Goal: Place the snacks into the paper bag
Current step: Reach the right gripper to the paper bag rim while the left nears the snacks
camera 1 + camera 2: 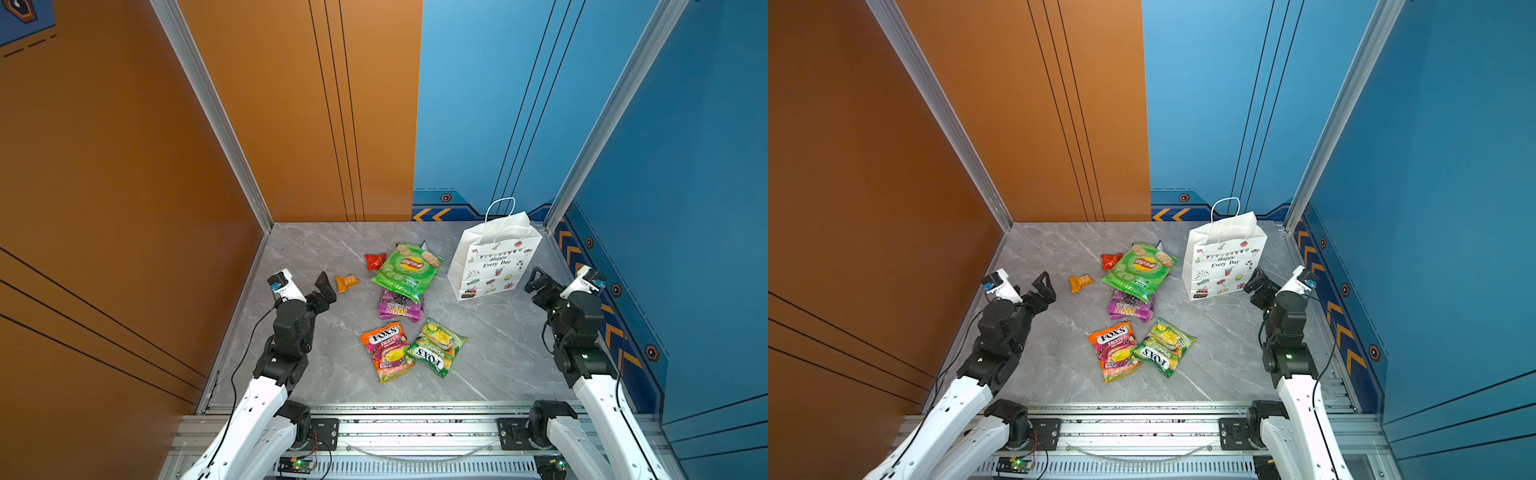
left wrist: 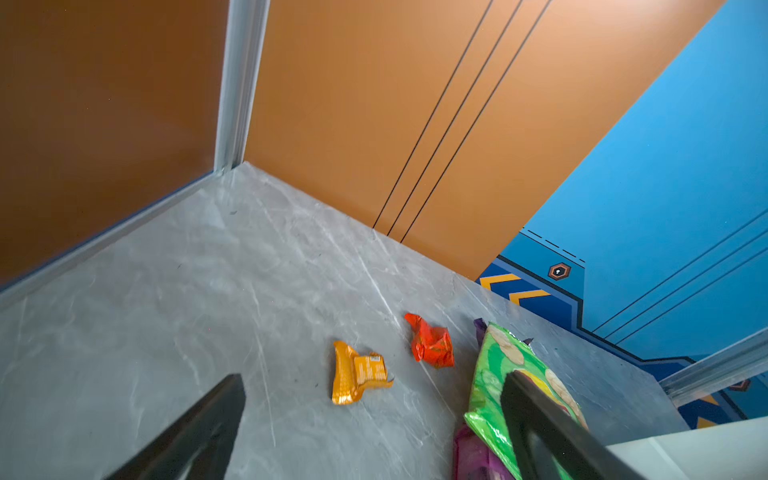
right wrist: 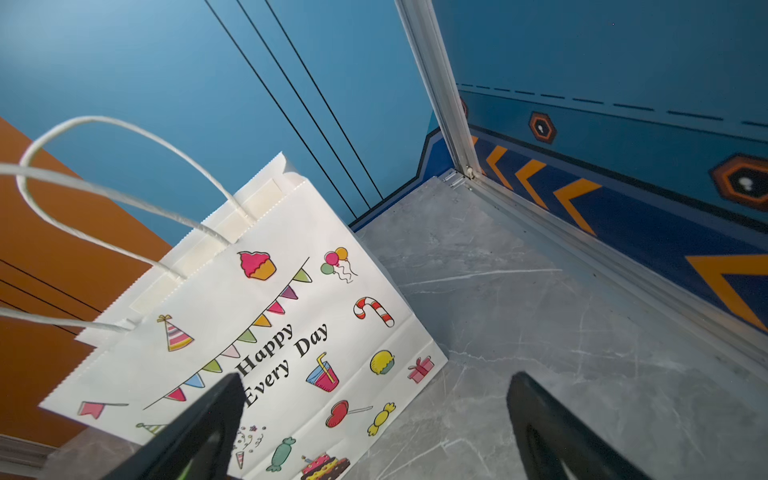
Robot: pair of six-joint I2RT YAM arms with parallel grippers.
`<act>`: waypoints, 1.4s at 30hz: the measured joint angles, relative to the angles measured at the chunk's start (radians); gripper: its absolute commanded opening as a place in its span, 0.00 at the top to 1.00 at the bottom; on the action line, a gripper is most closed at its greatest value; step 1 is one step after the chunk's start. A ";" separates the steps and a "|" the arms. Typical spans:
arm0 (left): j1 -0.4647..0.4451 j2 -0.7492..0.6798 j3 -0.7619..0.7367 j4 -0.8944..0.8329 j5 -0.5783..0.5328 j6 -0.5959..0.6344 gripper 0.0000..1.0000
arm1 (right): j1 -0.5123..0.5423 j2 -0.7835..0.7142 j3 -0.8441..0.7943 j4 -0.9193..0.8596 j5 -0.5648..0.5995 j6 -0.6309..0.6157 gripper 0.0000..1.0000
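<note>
Both splayed | left gripper (image 1: pixel 325 286) by orange packet (image 1: pixel 346 283) | right gripper (image 1: pixel 539 281) by paper bag (image 1: pixel 494 249)

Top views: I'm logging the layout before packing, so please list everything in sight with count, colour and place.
paper bag: one, white with coloured drawings, standing far right on the table.
chip bag: one, green, far middle, lying over the purple packets.
purple packets: count unclear, purple, under the chip bag's near edge.
candy bags: two, orange and green, side by side, near middle.
small packets: two, red and orange, left of the chip bag.
table: one, grey marble.
walls: orange left, blue right.
left fingers: two, black, open, empty, near the orange small packet.
right fingers: two, black, open, empty, beside the paper bag.
</note>
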 measured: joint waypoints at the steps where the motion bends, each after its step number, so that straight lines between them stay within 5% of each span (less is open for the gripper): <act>1: 0.006 -0.033 -0.006 -0.023 0.015 -0.021 0.02 | -0.019 -0.018 0.005 -0.040 -0.029 0.019 0.00; 5: 0.024 -0.167 -0.066 -0.043 0.089 -0.073 0.02 | -0.019 -0.041 0.071 -0.208 -0.100 0.060 0.01; 9: -0.006 -0.104 -0.039 -0.095 0.187 -0.051 0.02 | 0.093 -0.013 0.180 -0.321 -0.081 0.089 0.03; 15: -0.243 0.077 0.035 -0.188 0.208 0.046 0.02 | 0.422 0.111 0.378 -0.405 0.118 0.106 0.04; 21: -0.387 0.077 0.042 -0.261 0.116 0.129 0.02 | 0.674 0.327 0.578 -0.462 0.415 0.138 0.04; 31: -0.514 0.008 -0.004 -0.280 -0.093 0.240 0.02 | 0.659 0.674 0.843 -0.566 0.656 0.256 0.03; 42: -0.566 0.079 -0.003 -0.285 -0.140 0.270 0.02 | 0.497 0.828 0.937 -0.669 0.624 0.337 0.08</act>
